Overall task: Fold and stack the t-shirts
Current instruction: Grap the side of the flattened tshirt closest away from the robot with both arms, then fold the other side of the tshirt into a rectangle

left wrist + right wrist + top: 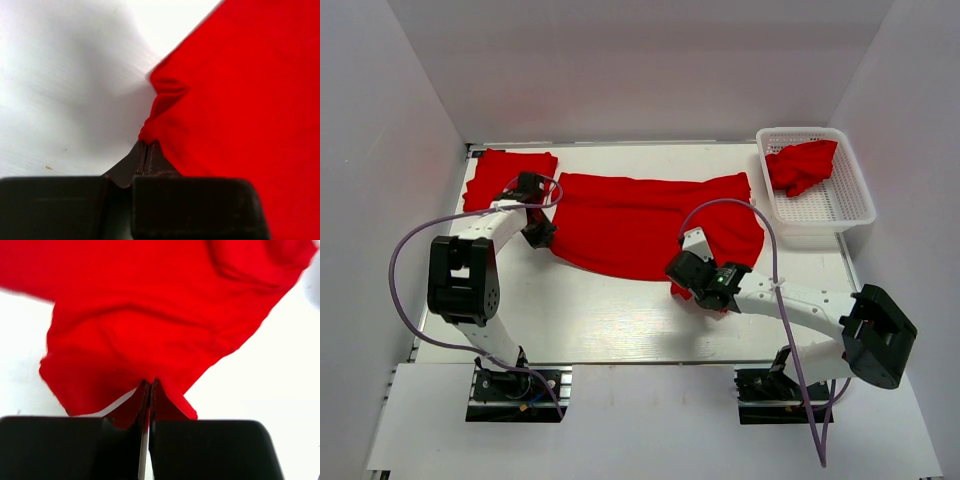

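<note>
Top external view has the spread t-shirt (650, 225) lying in the middle of the white table (620, 320), its long axis running left to right, roughly parallel to the near edge where the arms are bolted; its far edge is fairly straight and its near edge bows toward the arms; I cannot make out which end is the collar. The left gripper (540, 230) sits at the shirt's left end, and in the left wrist view its fingers (155, 160) are pressed together with a puckered corner of red cloth pinched between them; the table lies bare white to their left. The right gripper (680, 282) is at the near edge of the same shirt, right of centre; in the right wrist view its fingers (142, 400) are closed tight on a fold of the cloth, which fans away from them. A folded t-shirt (510, 175) lies flat at the far left corner, just beside the spread one's left end; a crumpled t-shirt (802, 165) is heaped in the far part of the white mesh basket (825, 210) at the far right.
</note>
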Action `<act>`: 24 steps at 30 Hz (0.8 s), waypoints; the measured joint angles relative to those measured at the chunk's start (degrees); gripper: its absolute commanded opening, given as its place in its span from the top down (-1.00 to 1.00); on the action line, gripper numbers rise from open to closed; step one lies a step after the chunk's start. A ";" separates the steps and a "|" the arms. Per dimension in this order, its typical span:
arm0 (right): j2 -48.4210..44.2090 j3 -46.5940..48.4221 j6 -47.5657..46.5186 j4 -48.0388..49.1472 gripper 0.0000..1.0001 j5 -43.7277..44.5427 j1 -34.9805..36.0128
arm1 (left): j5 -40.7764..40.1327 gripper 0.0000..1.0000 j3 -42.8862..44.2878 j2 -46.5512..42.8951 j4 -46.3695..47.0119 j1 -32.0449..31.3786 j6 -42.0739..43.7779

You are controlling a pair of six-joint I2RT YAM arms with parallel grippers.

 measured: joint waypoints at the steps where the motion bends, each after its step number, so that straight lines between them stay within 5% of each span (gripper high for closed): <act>1: 0.00 0.02 -0.68 0.61 1.00 0.31 -0.55 | 0.04 1.00 0.46 0.07 -0.04 0.00 -0.09; 24: 6.34 9.33 -20.33 19.41 1.00 3.50 -18.25 | 0.68 1.00 14.82 10.36 -4.81 0.00 1.53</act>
